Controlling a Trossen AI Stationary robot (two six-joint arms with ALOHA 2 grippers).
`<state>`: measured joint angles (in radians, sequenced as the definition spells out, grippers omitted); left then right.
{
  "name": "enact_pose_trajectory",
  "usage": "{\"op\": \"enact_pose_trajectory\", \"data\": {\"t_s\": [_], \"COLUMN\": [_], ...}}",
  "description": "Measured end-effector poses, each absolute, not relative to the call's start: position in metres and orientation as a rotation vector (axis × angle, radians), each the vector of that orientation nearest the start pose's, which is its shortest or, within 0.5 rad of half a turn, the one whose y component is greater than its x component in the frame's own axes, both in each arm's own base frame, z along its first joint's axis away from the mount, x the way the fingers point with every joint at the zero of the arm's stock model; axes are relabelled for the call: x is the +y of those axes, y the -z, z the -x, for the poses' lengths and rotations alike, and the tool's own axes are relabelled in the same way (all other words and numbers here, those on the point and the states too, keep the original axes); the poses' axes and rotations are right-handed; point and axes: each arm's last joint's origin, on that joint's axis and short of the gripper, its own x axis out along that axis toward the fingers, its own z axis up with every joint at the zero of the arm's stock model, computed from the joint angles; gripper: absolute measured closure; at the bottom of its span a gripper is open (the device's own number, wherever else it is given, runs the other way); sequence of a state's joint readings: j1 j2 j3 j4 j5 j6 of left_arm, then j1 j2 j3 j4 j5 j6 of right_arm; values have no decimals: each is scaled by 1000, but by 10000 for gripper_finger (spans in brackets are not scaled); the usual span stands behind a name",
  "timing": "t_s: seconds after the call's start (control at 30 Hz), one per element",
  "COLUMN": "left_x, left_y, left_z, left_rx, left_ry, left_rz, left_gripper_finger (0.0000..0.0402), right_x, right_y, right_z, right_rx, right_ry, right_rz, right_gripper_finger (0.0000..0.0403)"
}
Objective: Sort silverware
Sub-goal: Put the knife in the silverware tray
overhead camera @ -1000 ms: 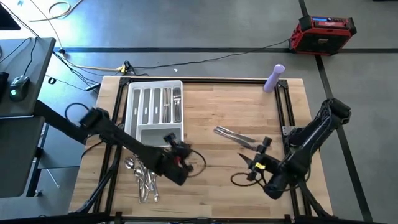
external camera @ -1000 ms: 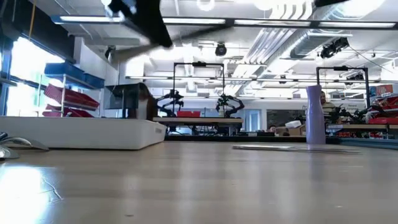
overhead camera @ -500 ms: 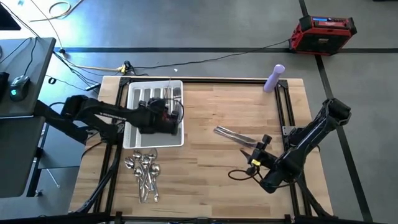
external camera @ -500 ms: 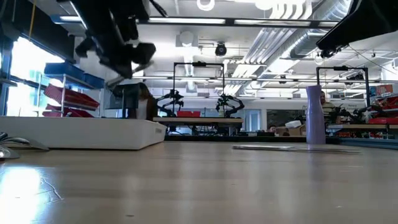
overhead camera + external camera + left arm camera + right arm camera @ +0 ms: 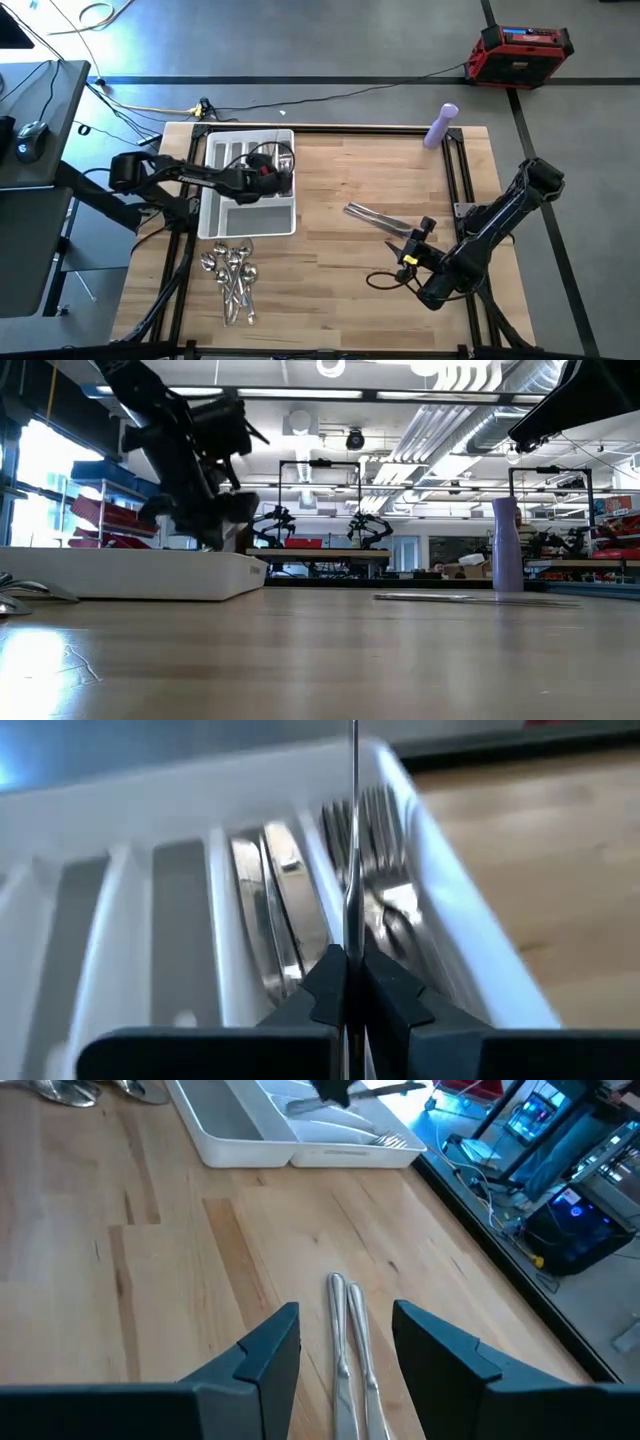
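Observation:
A white tray with long compartments stands at the table's far left. It holds forks in one outer slot and other shiny pieces in the slot beside it. My left gripper hovers over the tray, shut on a thin piece of silverware that shows edge-on; which kind it is I cannot tell. Several spoons lie heaped on the table in front of the tray. Two knives lie side by side right of centre. My right gripper stands open above the table, pointing at them without touching. My left gripper pinches the thin silver piece near one end between its two fingers. The piece runs on straight ahead, in line with the fingers. It is clear of the tray, slanting over the slots with the forks and the other pieces.
A purple bottle stands at the table's far right edge. Bare wood lies between the tray and the knives. A red box and cables lie on the floor beyond the table.
My left gripper has carried the thin piece from beside the spoon heap toward the table's far edge, over the tray. It has rolled about its own line and sunk toward the slots, staying shut on the piece.

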<state>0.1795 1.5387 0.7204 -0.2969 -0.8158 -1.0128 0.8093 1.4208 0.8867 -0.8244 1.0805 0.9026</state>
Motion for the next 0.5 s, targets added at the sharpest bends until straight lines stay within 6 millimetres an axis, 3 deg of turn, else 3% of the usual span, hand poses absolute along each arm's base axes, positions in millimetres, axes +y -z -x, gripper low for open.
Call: {"op": "enact_pose_trajectory", "data": {"t_s": [0.27,0.5], "left_x": [66,68], "left_y": [-121,-131], "left_z": [-252,-248], "left_rx": [582,591], "left_ry": [-1370,-1384], "left_rz": [566,578], "left_gripper_finger": [390,327], "right_x": [157,157], "right_y": [-212,-212], "right_z": [-185,-185], "right_rx": [583,589], "right_ry": [516,513], "right_rz": [242,240], "right_gripper_finger": [259,259]}}
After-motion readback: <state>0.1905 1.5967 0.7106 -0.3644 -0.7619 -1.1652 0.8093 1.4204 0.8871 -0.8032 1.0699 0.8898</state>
